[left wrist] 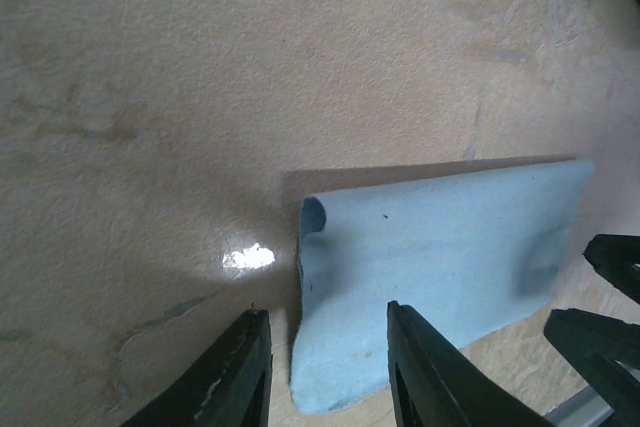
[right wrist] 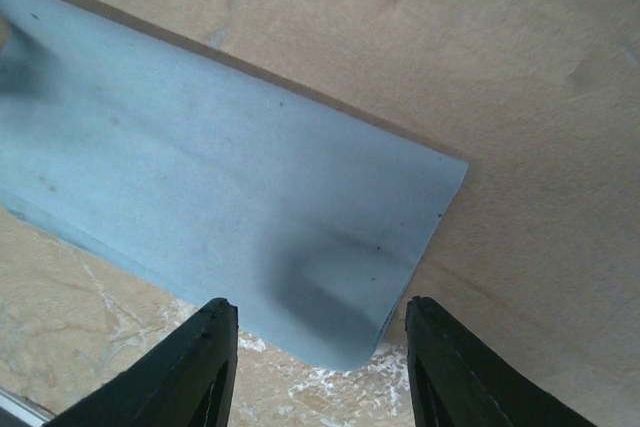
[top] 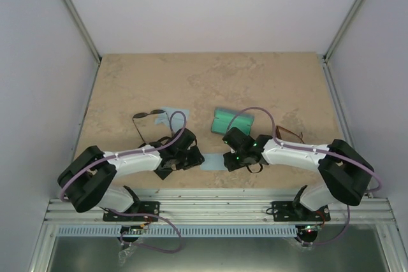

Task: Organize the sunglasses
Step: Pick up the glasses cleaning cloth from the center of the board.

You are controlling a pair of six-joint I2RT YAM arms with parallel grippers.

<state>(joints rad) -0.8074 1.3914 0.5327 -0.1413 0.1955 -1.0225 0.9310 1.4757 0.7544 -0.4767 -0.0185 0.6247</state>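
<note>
Left gripper (left wrist: 325,315) and right gripper (right wrist: 318,305) are held part-open astride opposite ends of the blue cloth (left wrist: 440,247), which could be bunched or dropped if pinched unevenly, with black sunglasses (top: 148,116) and brown sunglasses (top: 292,134) lying well apart farther back.

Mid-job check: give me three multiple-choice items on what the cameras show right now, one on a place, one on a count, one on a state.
1. Where does the folded light-blue cloth lie?
A) between the two grippers
B) at the far edge
C) in the far left corner

2. How many pairs of sunglasses are in view?
A) one
B) two
C) four

3. How does the left gripper stand?
A) shut on sunglasses
B) shut, empty
C) open over the cloth's end

Answers:
1 A: the cloth spans from the left gripper to the right gripper.
2 B: black sunglasses on the left, brown sunglasses by the right arm.
3 C: its fingers stand apart, with the cloth's edge between them.
</note>
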